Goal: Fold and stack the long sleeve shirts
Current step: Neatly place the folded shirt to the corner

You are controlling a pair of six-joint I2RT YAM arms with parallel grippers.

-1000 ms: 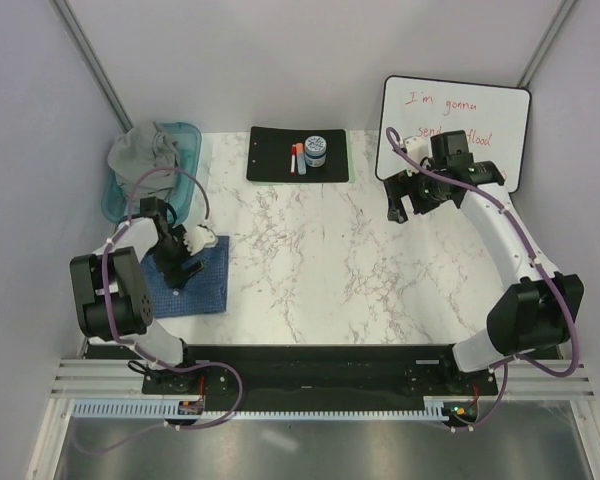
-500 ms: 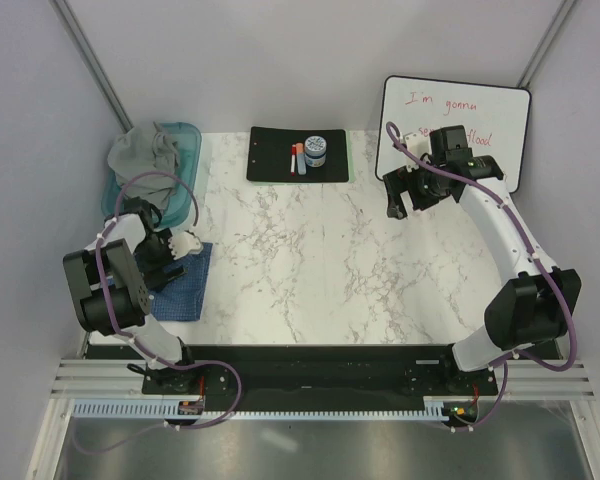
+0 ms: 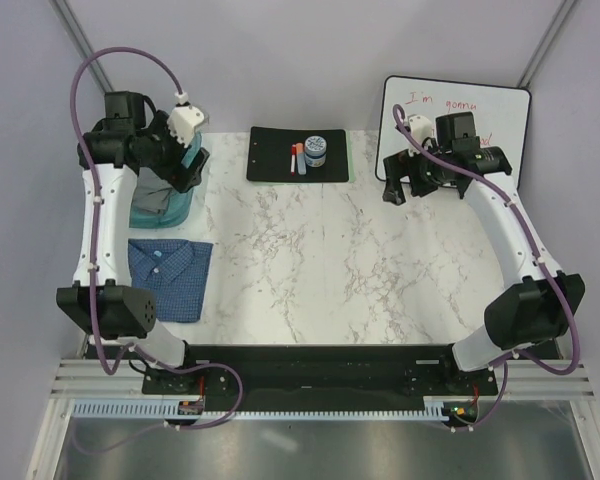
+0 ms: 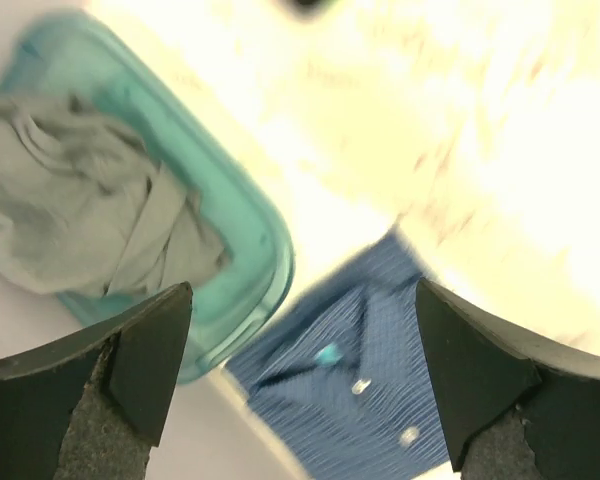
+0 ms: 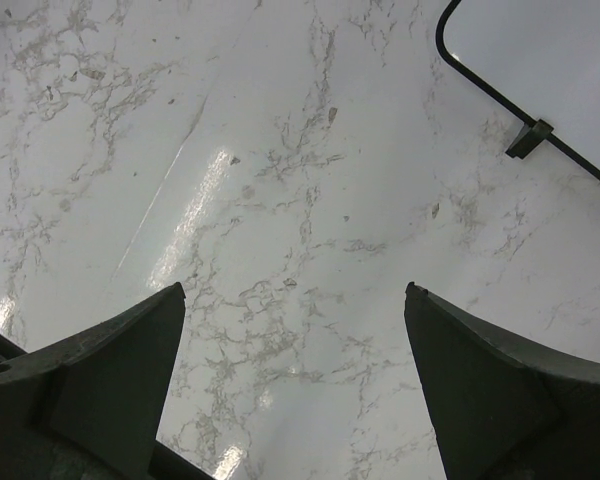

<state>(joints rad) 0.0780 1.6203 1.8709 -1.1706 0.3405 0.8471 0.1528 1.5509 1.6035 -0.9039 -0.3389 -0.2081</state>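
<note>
The blue-and-white check shirt [image 3: 170, 277] lies folded flat at the table's left front, collar and buttons up; it also shows in the left wrist view [image 4: 380, 380]. The grey shirt [image 3: 152, 198] lies crumpled in the teal tub [image 3: 185, 205], mostly hidden by my left arm in the top view, and plain in the left wrist view [image 4: 90, 215]. My left gripper [image 3: 192, 172] is open and empty, raised high above the tub's right side. My right gripper [image 3: 398, 190] is open and empty, high over bare marble at the back right.
A black clipboard [image 3: 270, 158] at the back centre holds a marker [image 3: 298, 158] and a small jar [image 3: 316, 150]. A whiteboard [image 3: 500, 115] with red writing leans at the back right; its corner shows in the right wrist view [image 5: 540, 80]. Grey walls enclose the table.
My left arm has lifted off the folded blue shirt and swung up and back over the tub. The shirt now lies uncovered. My right gripper shifted slightly back.
</note>
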